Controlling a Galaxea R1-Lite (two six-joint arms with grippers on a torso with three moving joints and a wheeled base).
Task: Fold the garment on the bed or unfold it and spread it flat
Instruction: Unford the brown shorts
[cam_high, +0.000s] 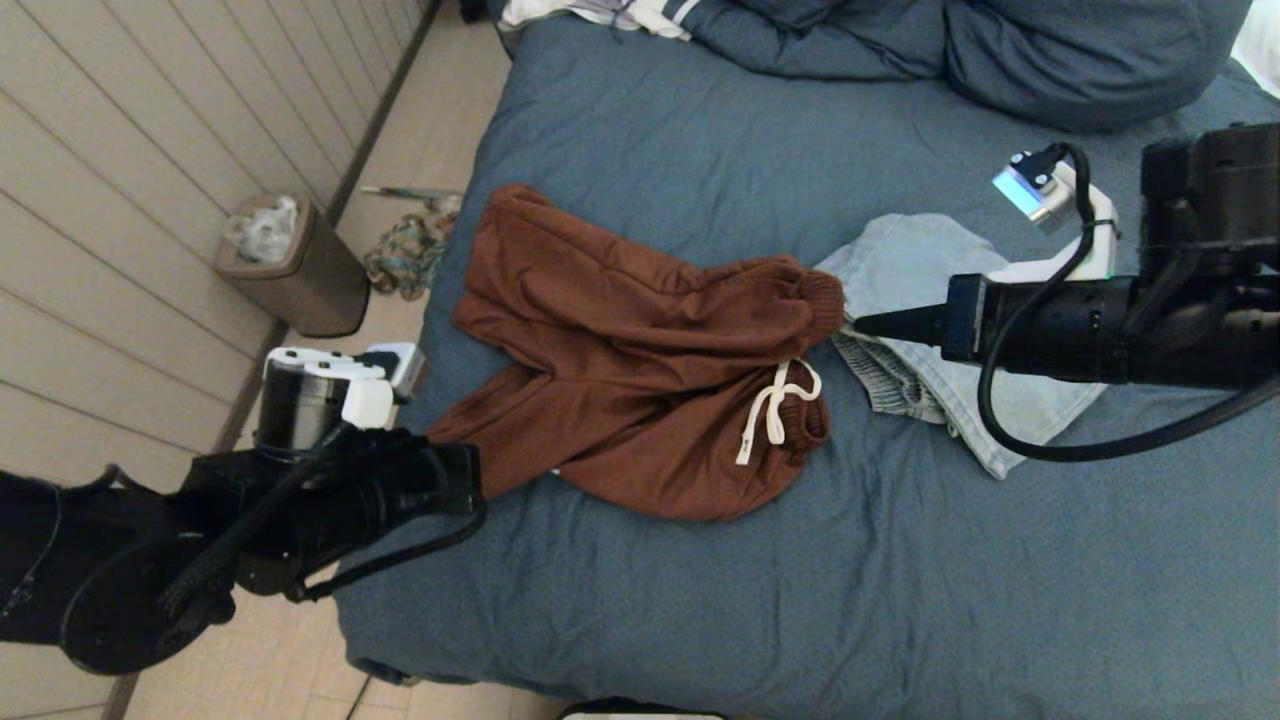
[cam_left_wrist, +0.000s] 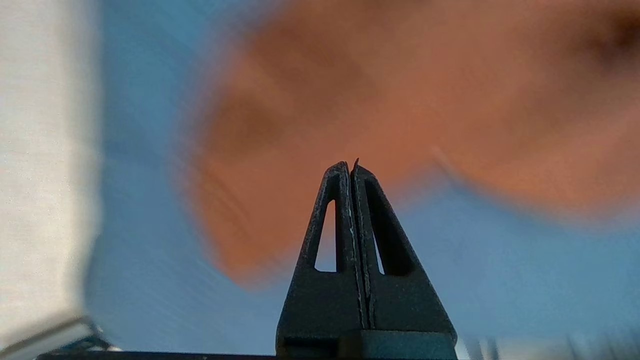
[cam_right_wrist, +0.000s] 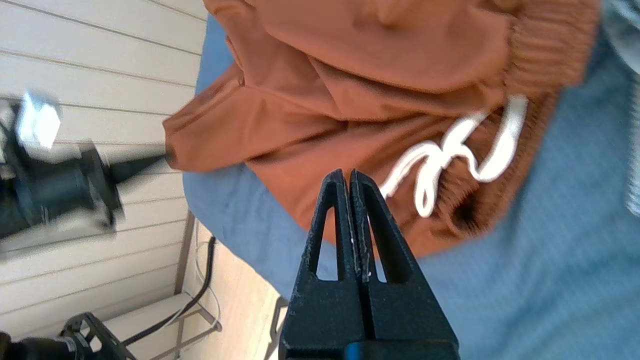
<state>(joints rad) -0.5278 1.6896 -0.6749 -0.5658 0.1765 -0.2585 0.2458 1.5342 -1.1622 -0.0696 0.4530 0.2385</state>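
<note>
Head view is showing the bed (cam_high: 800, 600) filling most of the frame, its wrinkled slate-blue sheet running from the top edge down to the bottom, with bunched blue bedding (cam_high: 960, 50) lying along the upper right. Rust-brown drawstring sweatpants (cam_high: 640, 350) are lying crumpled at the centre of the frame, toward the bed's left edge, with the ribbed waistband and its white drawstring (cam_high: 775, 405) sitting at the garment's right side. A pale light-blue garment (cam_high: 925, 265) is lying just right of the sweatpants, touching them at the waistband. On the floor in the upper left of the frame a brown trash bin (cam_high: 300, 265) is standing by the panelled wall, with a bundle of patterned cloth (cam_high: 405, 255) lying beside it.

The right pincer (cam_high: 868, 324) is reaching in from the right of the frame, its fingers pressed together and pinching nothing, its tip hovering at the seam between the waistband and the light-blue garment. The left pincer (cam_left_wrist: 350, 167) is sitting at the lower left of the head view by the bed's left edge, near the sweatpants' leg end, its fingers likewise pressed together and holding nothing.
</note>
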